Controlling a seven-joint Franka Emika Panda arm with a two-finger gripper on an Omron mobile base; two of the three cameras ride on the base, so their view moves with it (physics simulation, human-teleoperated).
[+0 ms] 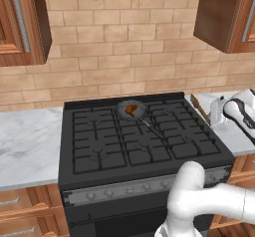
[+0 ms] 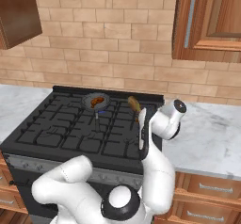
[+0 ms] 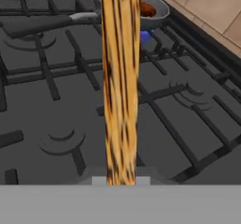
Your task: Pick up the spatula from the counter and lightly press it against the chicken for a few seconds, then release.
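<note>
I am clamping my pincer [image 3: 120, 177] on the wooden spatula [image 3: 120, 86]. Its streaked orange-brown shaft is running straight out from between my fingertips as a long flat strip. I am holding it in the air over the right side of the black stove [image 1: 99, 174], clear of the speckled white marble counter [image 2: 212, 133] lying just beside the stove. Under the spatula, the matte dark grates [image 3: 56, 77] are crossing in straight bars around ringed burners. Farther on, a small blue flame [image 3: 146, 37] is showing beneath a round grey metal pan [image 1: 119, 111] sitting on a rear burner, its thin handle pointing back toward me. The glossy reddish-brown chicken [image 1: 131, 109] is lying in that pan, apart from the spatula's blade. Beyond it, a tan brick wall [image 1: 124, 57] is rising between brown wooden cabinets [image 2: 212, 20].
</note>
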